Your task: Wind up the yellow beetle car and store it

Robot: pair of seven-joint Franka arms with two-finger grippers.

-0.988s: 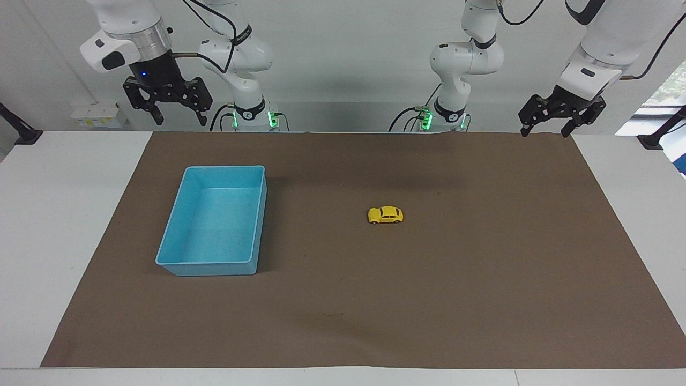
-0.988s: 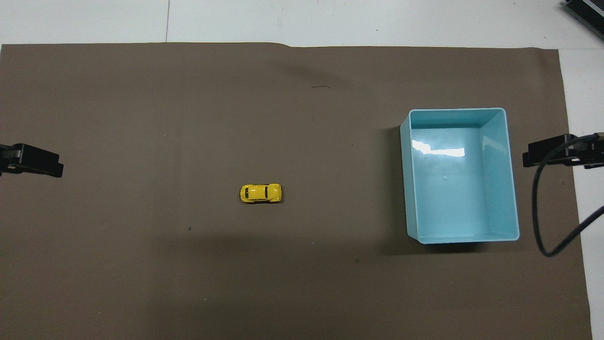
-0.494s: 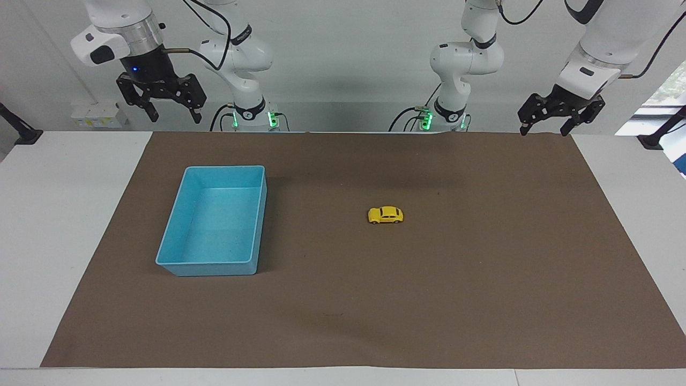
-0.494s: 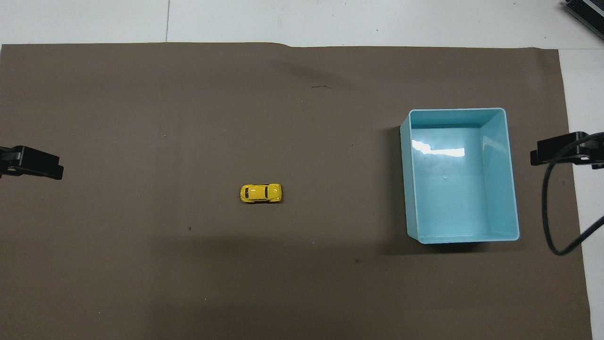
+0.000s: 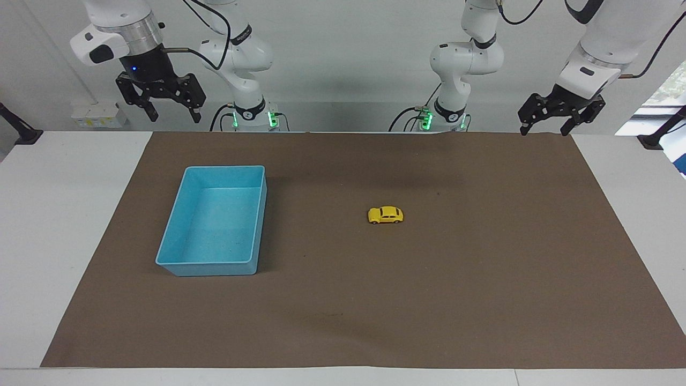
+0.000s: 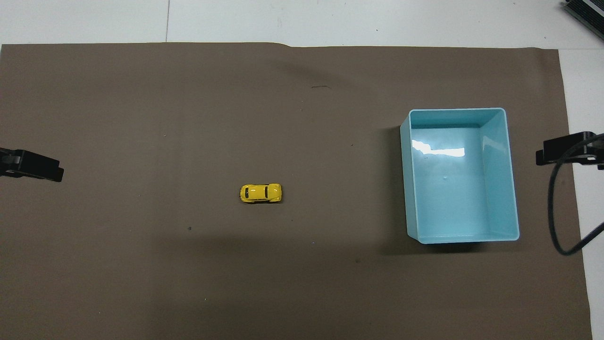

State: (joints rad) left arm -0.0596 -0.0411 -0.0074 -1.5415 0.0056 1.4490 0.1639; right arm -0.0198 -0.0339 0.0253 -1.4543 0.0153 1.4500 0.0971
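Note:
The yellow beetle car (image 5: pixel 385 215) (image 6: pixel 261 193) stands on its wheels near the middle of the brown mat (image 5: pixel 375 300), untouched. A light blue bin (image 5: pixel 177 267) (image 6: pixel 410 179) with nothing in it sits toward the right arm's end of the table. My right gripper (image 5: pixel 172 114) hangs open high in the air over the mat's edge, at the right arm's end. My left gripper (image 5: pixel 543 128) hangs open over the mat's edge at the left arm's end. Only a fingertip of each shows in the overhead view.
The brown mat (image 6: pixel 141 264) covers most of the white table (image 5: pixel 64 225). A black cable (image 6: pixel 552 222) loops down by the right gripper beside the bin. Black clamps stand at both ends of the table.
My right gripper has drifted away from the bin toward the table's end. My left gripper has shifted only slightly. Car and bin have not moved.

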